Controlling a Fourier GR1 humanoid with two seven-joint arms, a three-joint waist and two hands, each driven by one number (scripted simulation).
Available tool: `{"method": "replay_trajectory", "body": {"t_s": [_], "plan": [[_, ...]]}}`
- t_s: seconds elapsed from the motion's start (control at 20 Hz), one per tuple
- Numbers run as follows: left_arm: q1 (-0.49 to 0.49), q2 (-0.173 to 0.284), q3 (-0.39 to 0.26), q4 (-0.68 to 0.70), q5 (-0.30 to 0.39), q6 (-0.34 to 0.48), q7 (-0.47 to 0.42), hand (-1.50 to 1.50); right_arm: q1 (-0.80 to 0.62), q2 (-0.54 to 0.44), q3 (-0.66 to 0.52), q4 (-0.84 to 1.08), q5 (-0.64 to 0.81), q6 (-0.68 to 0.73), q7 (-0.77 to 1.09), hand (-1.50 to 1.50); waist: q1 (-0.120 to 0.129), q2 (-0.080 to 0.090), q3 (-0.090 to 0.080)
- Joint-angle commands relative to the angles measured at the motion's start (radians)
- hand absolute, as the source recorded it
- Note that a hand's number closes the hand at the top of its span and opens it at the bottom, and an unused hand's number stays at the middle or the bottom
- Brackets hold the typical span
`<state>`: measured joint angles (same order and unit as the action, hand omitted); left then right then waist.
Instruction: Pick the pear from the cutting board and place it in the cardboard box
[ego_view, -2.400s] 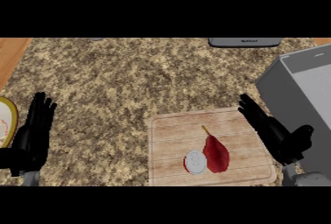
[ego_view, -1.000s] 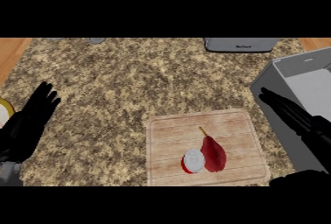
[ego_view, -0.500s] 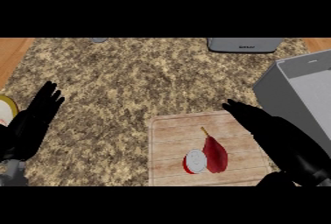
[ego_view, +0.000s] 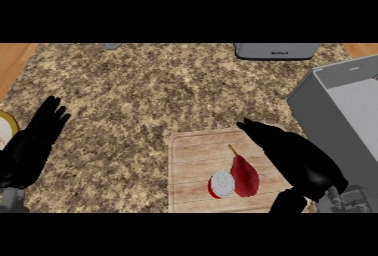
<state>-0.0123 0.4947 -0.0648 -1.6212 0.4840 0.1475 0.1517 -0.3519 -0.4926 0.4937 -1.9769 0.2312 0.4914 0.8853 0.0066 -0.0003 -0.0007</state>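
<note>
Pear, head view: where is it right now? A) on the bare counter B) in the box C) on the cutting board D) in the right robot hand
C: the pear lies on the cutting board, with the right robot hand open beside it, not curled round it.

You have one pear (ego_view: 244, 176), one cutting board (ego_view: 193, 170), one box (ego_view: 347, 120), two robot hands: left robot hand (ego_view: 33, 145), right robot hand (ego_view: 295, 157), on one bench (ego_view: 162, 90).
</note>
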Motion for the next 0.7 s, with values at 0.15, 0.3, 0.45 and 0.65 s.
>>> {"method": "replay_trajectory", "body": {"t_s": [0.15,0.3,0.45,0.65], "plan": [[0.062,-0.029,0.040,-0.022,-0.035,-0.061,-0.025,0.00,0.007,0.082,0.010,0.063,0.093,0.053,0.025,-1.50,0.001,0.000,0.000],[0.024,-0.054,0.044,-0.046,-0.054,-0.044,0.034,0.00,0.022,0.094,-0.012,0.068,0.111,0.087,-0.019,-1.50,-0.001,0.000,0.001],[0.039,-0.086,0.080,-0.015,-0.073,-0.068,0.012,0.00,0.073,0.114,-0.050,0.039,0.157,0.086,-0.082,-1.50,-0.003,0.000,0.001],[-0.006,-0.111,0.074,-0.041,-0.114,-0.043,0.087,0.00,0.061,0.157,-0.058,0.026,0.180,0.136,-0.080,-1.50,-0.004,-0.001,0.001]]}}
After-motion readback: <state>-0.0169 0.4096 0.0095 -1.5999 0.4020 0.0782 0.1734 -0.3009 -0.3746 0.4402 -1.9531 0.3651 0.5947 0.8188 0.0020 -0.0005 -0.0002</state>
